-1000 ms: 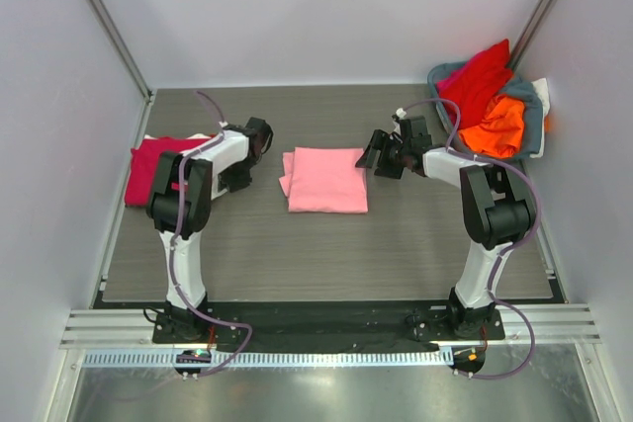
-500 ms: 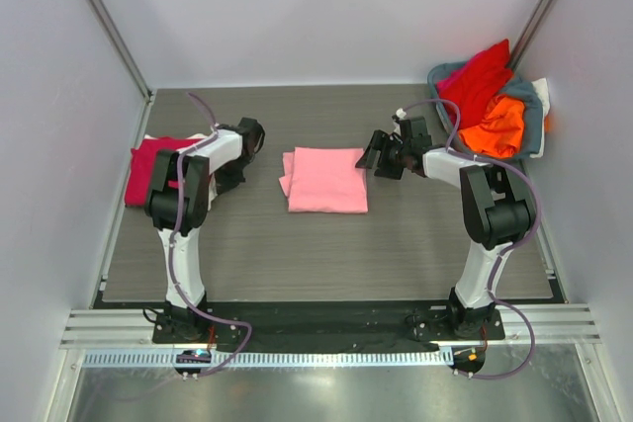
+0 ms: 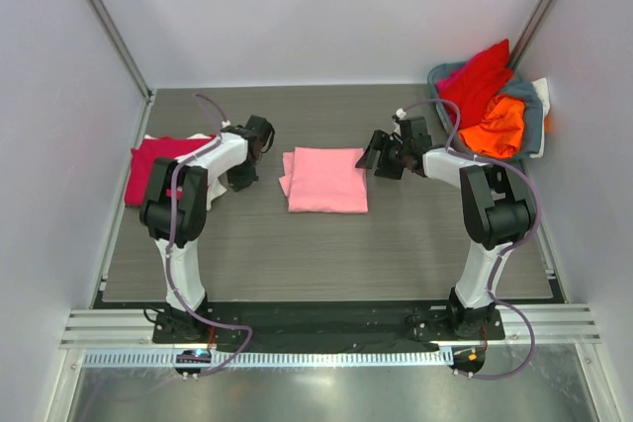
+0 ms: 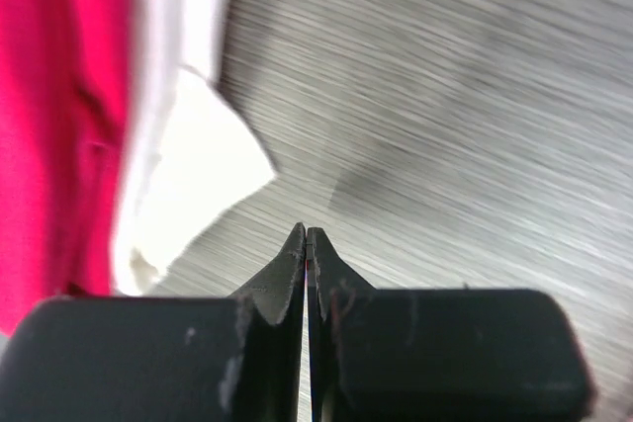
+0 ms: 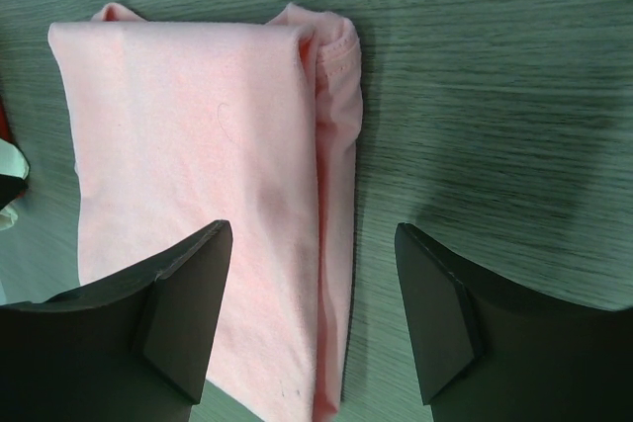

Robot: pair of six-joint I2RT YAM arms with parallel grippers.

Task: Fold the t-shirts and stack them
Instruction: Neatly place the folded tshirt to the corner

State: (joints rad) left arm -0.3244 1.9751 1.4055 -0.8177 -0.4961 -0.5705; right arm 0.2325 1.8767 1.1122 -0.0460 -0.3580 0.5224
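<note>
Beside pink t-shirt (image 5: 188, 145), right fingers (image 5: 183, 313) wide apart, left fingers (image 4: 285, 284) closed, empty

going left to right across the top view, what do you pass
crimson shirt → left gripper → pink shirt → right gripper → basket of shirts

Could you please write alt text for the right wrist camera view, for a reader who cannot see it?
A folded light pink t-shirt lies flat on a grey wood-grain table. The right arm's two dark fingers stand open at the bottom of the view, one over the shirt, the other over bare table, holding nothing.
</note>
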